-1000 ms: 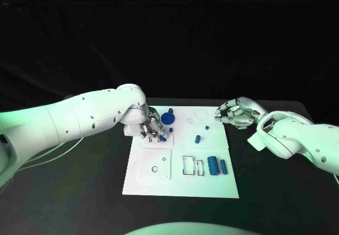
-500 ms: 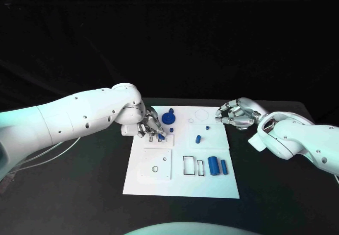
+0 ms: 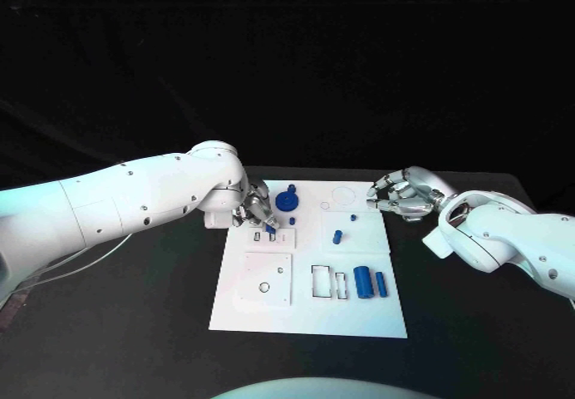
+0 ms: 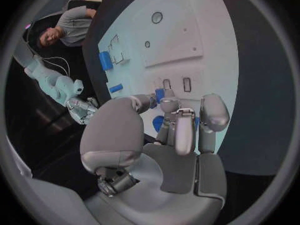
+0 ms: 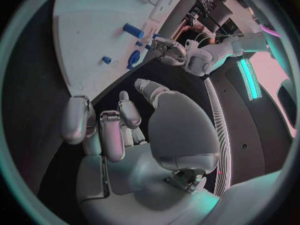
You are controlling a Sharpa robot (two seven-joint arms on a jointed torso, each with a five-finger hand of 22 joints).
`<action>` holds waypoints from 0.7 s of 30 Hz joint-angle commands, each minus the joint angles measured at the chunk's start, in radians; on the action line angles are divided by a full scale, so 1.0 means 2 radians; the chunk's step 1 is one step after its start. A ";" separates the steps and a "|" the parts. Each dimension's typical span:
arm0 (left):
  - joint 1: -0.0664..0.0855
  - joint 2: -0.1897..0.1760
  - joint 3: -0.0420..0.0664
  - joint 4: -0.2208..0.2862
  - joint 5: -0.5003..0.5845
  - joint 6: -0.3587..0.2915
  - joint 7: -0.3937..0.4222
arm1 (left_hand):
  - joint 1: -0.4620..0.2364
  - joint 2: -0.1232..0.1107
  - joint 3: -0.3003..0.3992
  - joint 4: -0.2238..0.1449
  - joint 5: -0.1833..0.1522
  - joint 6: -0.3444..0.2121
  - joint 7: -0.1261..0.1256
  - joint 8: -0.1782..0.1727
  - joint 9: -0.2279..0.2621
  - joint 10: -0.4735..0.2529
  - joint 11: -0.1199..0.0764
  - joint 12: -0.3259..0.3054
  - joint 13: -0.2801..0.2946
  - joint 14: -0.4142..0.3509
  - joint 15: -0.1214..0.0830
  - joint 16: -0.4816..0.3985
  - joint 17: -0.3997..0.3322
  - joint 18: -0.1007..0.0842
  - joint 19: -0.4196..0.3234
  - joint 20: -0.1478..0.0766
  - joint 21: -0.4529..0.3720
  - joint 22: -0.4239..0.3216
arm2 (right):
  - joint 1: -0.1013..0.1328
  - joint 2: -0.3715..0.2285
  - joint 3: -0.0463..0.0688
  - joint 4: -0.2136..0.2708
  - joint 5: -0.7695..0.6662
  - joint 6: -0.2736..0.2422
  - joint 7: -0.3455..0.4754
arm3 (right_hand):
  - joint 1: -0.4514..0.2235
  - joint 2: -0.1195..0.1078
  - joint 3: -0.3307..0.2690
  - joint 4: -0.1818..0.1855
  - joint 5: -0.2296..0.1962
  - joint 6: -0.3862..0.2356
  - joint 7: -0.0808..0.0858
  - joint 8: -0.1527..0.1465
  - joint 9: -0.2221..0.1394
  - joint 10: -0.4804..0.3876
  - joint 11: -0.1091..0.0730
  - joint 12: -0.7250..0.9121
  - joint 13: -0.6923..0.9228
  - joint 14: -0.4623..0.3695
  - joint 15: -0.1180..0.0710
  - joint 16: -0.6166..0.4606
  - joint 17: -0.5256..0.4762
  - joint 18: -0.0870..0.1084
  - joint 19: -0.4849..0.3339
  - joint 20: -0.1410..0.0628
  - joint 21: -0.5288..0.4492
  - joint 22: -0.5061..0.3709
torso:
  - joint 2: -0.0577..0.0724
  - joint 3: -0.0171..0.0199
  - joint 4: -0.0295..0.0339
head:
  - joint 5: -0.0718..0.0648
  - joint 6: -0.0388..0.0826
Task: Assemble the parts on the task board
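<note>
— What are the left fingers [image 3: 266, 218] doing?

— They're pinched together on a small blue part [image 3: 271, 229], just over the pair of little slots [image 3: 271, 237] near the far left of the task board [image 3: 309, 320]. From the wrist camera you can see that blue part [image 4: 160, 94] sitting at the fingertips, with the slots [image 4: 175, 84] right beyond it.

— So the left hand [image 3: 254, 209] is low over the board?

— Yes, over its far left corner. Just beside it sits the blue round part [image 3: 287, 200].

— And the right hand [image 3: 401, 195]?

— Curled in loosely, fingers bent toward the palm, nothing in them. It hangs off the board's far right corner, apart from the plate. Its own camera shows the fingers [image 5: 109, 130] bent over black table [image 5: 34, 85].

— Other parts?

— A small blue peg [image 3: 352, 218] and a short blue cylinder [image 3: 336, 236] in the middle right. Nearer the robot, two blue cylinders [image 3: 362, 282] lie side by side beside an open rectangular frame [image 3: 321, 282]. On the near left there's a raised white plate [image 3: 266, 266] with a ring hole.
</note>
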 commanded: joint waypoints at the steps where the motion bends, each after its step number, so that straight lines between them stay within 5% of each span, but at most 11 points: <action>1: 0.000 0.005 -0.001 -0.004 -0.021 0.002 0.000 | 0.004 -0.001 0.066 -0.066 0.001 0.007 -0.006 0.001 -0.001 0.003 0.000 0.003 0.002 0.034 -0.004 0.002 0.064 -0.004 0.004 0.000 0.003 0.001 | 0.000 0.001 0.000 0.001 -0.005 0.005 0.002 | 0.003 0.000 0.002 0.001 0.003 -0.004 -0.001 0.003 0.000 -0.001 0.001 0.003 -0.001 0.028 -0.003 -0.002 0.025 0.009 -0.002 0.000 -0.001 0.000 | -0.001 -0.0002 -0.0007 | 0.002 0.000; 21: -0.002 0.022 -0.007 -0.020 0.007 0.030 -0.016 | -0.002 0.003 0.064 -0.061 0.000 0.011 -0.007 0.002 0.000 0.004 0.000 0.005 0.004 0.034 -0.005 0.004 0.066 -0.004 0.003 -0.001 0.003 0.001 | 0.000 0.002 0.000 0.002 -0.003 -0.001 0.006 | 0.001 0.000 0.003 0.002 0.004 -0.004 -0.001 0.004 -0.001 -0.002 0.001 0.002 -0.002 0.028 -0.003 -0.003 0.023 0.010 -0.003 0.000 -0.003 -0.001 | 0.000 -0.0002 -0.0007 | 0.004 -0.001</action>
